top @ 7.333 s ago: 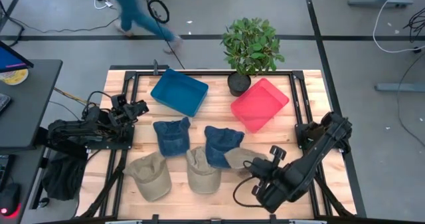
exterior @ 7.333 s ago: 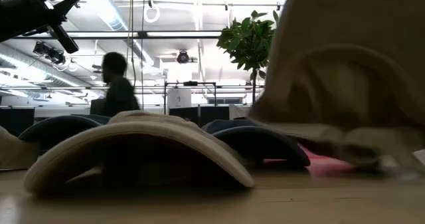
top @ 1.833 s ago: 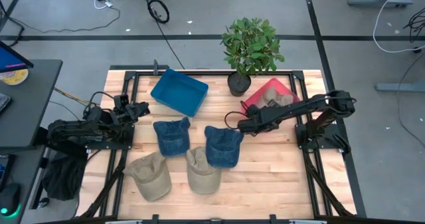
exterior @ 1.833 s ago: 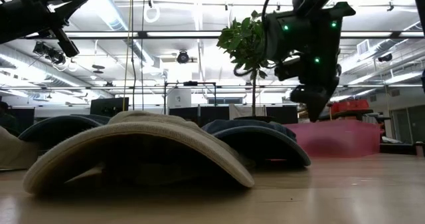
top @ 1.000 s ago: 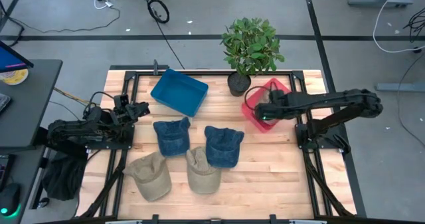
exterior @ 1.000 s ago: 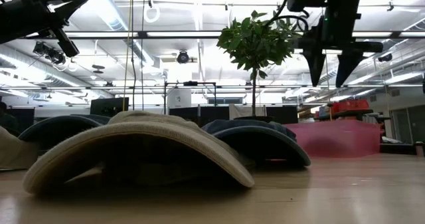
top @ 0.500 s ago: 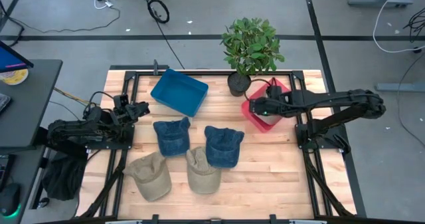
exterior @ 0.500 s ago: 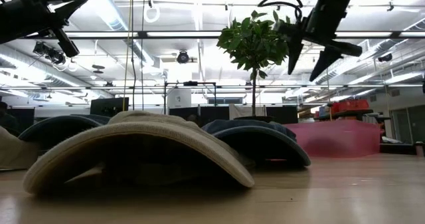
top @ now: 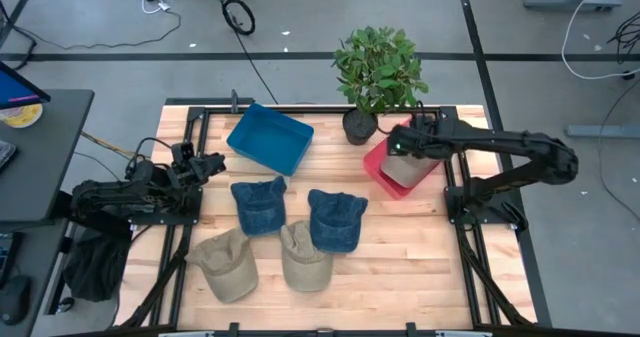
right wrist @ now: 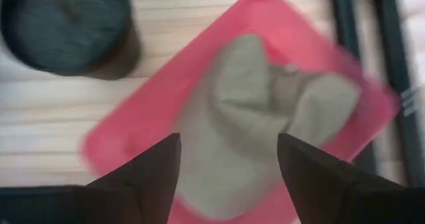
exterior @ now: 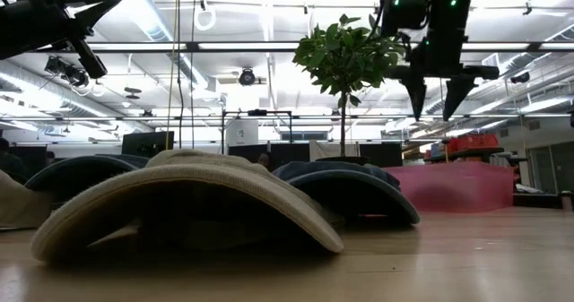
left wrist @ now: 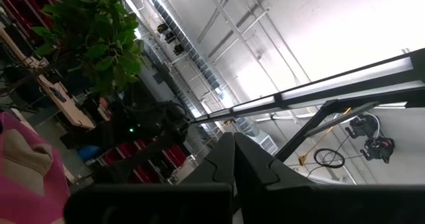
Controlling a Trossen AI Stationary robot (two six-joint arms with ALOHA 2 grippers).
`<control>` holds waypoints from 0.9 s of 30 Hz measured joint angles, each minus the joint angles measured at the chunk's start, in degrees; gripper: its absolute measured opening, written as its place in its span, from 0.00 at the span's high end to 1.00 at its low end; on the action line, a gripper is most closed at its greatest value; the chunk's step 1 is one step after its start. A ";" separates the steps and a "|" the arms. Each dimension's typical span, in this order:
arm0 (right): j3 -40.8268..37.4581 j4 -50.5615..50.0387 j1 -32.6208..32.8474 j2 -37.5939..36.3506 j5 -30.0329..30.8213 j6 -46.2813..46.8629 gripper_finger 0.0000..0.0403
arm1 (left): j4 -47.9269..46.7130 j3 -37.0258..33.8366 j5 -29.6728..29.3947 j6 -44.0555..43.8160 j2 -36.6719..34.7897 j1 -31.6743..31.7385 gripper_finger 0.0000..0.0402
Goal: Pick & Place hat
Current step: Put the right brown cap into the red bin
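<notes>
A beige hat [right wrist: 259,111] lies crumpled inside the red bin [top: 375,165] at the table's far right. My right gripper [right wrist: 229,177] hangs open above it, fingers pointing down and touching nothing; the low view shows the right gripper [exterior: 438,89] well above the red bin [exterior: 448,185]. Two blue hats [top: 260,205] [top: 335,220] and two beige hats [top: 225,265] [top: 305,257] rest on the wood, crowns up. My left gripper [top: 207,162] waits shut at the table's left edge, its fingers [left wrist: 232,157] tilted up toward the ceiling.
A blue bin [top: 270,137] stands at the far middle-left. A potted plant [top: 378,72] stands next to the red bin's far left corner, close to my right arm. Bare wood lies at the near right [top: 410,267]. Black frame rails run along both side edges.
My right gripper has carried the beige hat from the table's near right to the red bin and opened above it. It tipped sideways and has come back to pointing down at a slant. The beige hat lies still in the bin.
</notes>
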 joint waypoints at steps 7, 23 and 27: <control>0.00 -0.58 -9.18 2.97 -2.08 -16.74 0.38 | 0.01 0.00 0.00 0.08 -0.01 0.00 0.99; -5.13 5.92 -16.47 5.45 -10.86 -36.80 0.38 | -0.30 0.00 0.00 1.65 -0.01 0.01 0.99; -6.62 7.14 -16.47 5.43 -10.58 -40.19 0.38 | -0.32 0.00 -0.59 3.03 -0.01 -0.01 0.99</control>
